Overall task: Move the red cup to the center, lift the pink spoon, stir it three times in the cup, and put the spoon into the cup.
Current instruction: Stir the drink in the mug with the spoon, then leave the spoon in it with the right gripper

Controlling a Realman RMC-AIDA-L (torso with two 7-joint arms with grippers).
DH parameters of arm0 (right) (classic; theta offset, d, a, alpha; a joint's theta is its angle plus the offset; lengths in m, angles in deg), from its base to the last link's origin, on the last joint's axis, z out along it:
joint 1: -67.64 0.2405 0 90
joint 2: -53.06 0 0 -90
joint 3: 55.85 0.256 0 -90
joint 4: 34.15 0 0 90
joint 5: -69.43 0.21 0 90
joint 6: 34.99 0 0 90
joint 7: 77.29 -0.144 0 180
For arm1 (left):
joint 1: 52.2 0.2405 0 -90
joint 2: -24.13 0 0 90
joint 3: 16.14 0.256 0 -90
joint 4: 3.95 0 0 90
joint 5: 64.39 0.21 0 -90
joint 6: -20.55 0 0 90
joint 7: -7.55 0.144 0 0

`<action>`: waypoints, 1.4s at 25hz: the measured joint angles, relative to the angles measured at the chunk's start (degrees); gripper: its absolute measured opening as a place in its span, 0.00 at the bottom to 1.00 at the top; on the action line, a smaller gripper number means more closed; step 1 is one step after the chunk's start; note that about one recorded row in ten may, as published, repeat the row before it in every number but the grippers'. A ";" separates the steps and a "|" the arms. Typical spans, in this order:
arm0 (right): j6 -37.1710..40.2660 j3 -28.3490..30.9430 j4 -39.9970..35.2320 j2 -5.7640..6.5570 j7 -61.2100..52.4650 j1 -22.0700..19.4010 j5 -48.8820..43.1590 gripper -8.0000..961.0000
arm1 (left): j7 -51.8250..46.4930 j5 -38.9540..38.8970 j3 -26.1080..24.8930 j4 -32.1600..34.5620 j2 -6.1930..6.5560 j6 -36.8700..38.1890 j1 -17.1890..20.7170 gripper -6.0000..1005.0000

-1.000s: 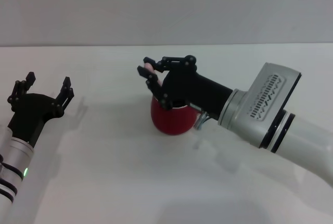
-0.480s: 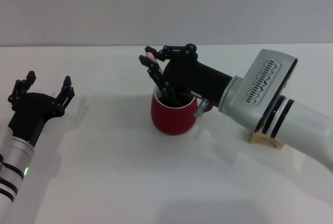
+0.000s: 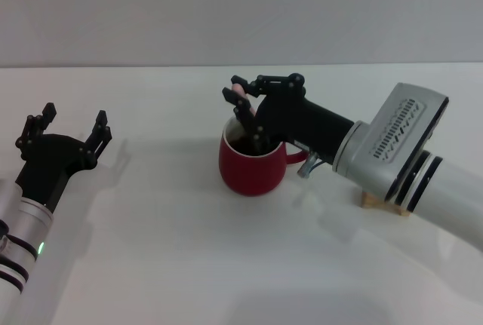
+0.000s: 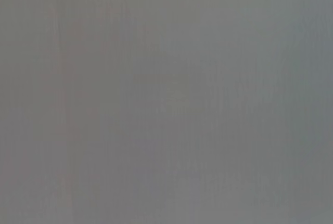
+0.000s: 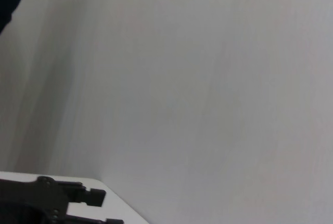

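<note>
One red cup [image 3: 251, 165], rounded | right jaws clamp pink spoon [image 3: 238, 90] | left jaws apart

This looks like a bare robot test bench in a lab rather than a home or kitchen. A plain white worktop [image 3: 166, 249] runs back to a blank pale grey wall [image 3: 241, 8], with no furnishings or decoration. Two black-and-silver robot arms [image 3: 400, 167] reach over the surface.
</note>
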 joint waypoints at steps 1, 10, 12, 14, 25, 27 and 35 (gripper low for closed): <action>0.15 -0.25 0.49 -0.06 0.00 -0.41 -0.02 0.15 | 0.00 0.02 0.04 0.00 0.00 0.03 0.04 0.83; -0.26 -2.78 3.26 -0.47 0.00 -0.65 0.05 0.15 | 0.00 0.22 0.24 -0.12 0.00 0.24 0.42 0.83; -0.75 -2.36 3.29 -0.46 0.00 -0.22 0.10 0.15 | 0.00 0.22 0.25 -0.22 0.00 0.25 0.46 0.83; -1.36 -1.72 3.16 -0.46 0.00 0.40 0.13 0.15 | 0.00 0.22 0.25 -0.34 -0.02 0.25 0.49 0.83; 2.73 1.91 3.57 -0.10 1.43 -1.41 0.20 0.16 | 0.00 0.22 0.25 -0.47 -0.03 0.28 0.49 0.83; 3.91 2.69 4.50 -0.21 3.82 -3.02 0.27 0.16 | 0.00 0.22 0.25 -0.46 -0.02 0.29 0.50 0.83; 3.94 3.30 6.03 -0.33 5.73 -5.80 0.54 0.33 | 0.00 0.21 0.21 -0.25 0.01 0.33 0.34 0.83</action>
